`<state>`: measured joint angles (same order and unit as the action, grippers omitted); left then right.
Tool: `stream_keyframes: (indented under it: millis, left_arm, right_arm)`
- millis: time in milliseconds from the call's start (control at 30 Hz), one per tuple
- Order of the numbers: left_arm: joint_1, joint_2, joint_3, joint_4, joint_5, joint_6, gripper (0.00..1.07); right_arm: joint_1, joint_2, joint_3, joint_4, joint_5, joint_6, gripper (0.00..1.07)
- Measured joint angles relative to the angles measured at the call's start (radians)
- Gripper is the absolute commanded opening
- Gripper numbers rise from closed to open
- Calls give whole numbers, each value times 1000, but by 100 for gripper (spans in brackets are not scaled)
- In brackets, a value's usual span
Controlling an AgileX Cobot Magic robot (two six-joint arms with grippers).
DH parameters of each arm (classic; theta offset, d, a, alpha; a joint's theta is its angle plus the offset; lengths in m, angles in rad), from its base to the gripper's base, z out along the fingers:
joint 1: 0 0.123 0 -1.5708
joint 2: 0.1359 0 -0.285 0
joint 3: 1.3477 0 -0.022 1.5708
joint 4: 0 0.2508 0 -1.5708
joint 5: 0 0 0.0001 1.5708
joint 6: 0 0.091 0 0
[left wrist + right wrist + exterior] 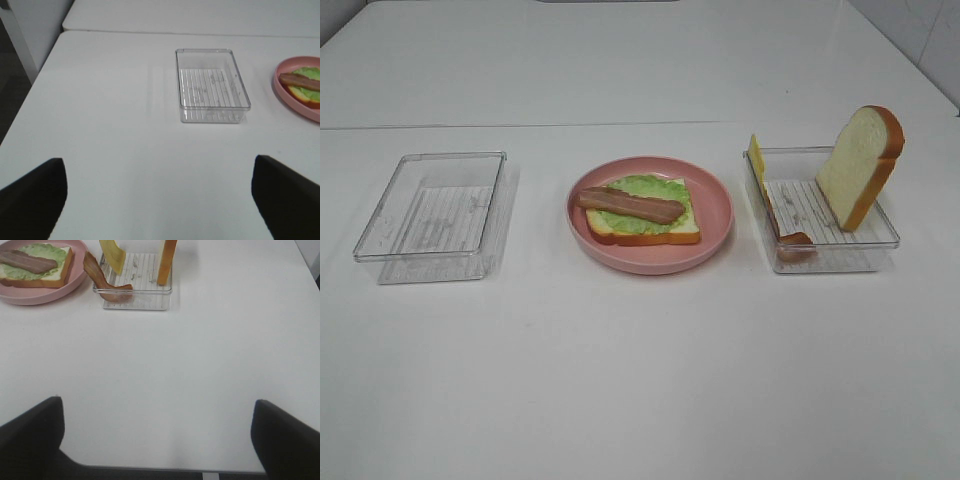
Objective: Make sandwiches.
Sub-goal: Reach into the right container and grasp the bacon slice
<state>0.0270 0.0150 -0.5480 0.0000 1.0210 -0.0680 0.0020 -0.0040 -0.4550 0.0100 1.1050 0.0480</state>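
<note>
Left gripper (157, 161): my fingers are spread wide and pinch nothing, over bare counter near the left edge.
Right gripper (156, 401): also spread and carrying nothing, at the near edge.
Done: on the pink plate (650, 263) at mid-counter lies the bottom bread slice (640, 237), with lettuce (655, 186) on it and one bacon strip (630, 205) across the top.
Right tray (805, 205), toward the right edge: the cheese slice (757, 158) leans on the wall nearest the plate, the second bacon strip (792, 240) droops over its near corner, and the top bread slice (860, 165) stands on edge.
Left tray (435, 215), toward the left edge: nothing inside.
Left to do: cheese, second bacon and top slice, I judge.
Progress: roughly halfway.
</note>
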Motion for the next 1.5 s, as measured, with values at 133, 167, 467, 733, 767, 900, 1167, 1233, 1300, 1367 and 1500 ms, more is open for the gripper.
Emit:
stream_keyframes:
  millis: [133, 167, 467, 733, 767, 900, 1167, 1233, 1300, 1367, 1500]
  left_arm:
    - [0, -18, 5, 0, 9, 0, 91]
    - [0, -20, 17, 0, 32, 0, 91]
    - [0, -20, 31, 0, 57, 8, 91]
    - [0, -20, 31, 0, 57, 24, 91]
    - [0, -20, 31, 0, 57, 24, 91]
    - [0, -20, 31, 0, 57, 27, 91]
    - [0, -20, 31, 0, 57, 27, 91]
    - [0, -20, 31, 0, 57, 27, 91]
    - [0, -20, 31, 0, 57, 27, 91]
    - [0, -20, 31, 0, 57, 27, 91]
    - [0, -20, 31, 0, 57, 27, 91]
  right_arm:
    - [0, 0, 0, 0, 0, 0, 99]
    - [0, 0, 0, 0, 0, 0, 99]
    - [0, 0, 0, 0, 0, 0, 99]
    - [0, 0, 0, 0, 0, 0, 99]
    - [0, 0, 0, 0, 0, 0, 99]
    - [0, 0, 0, 0, 0, 0, 99]
    - [0, 0, 0, 0, 0, 0, 99]
    - [0, 0, 0, 0, 0, 0, 99]
    - [0, 0, 0, 0, 0, 0, 99]
    - [0, 0, 0, 0, 0, 0, 99]
    - [0, 0, 0, 0, 0, 1, 99]
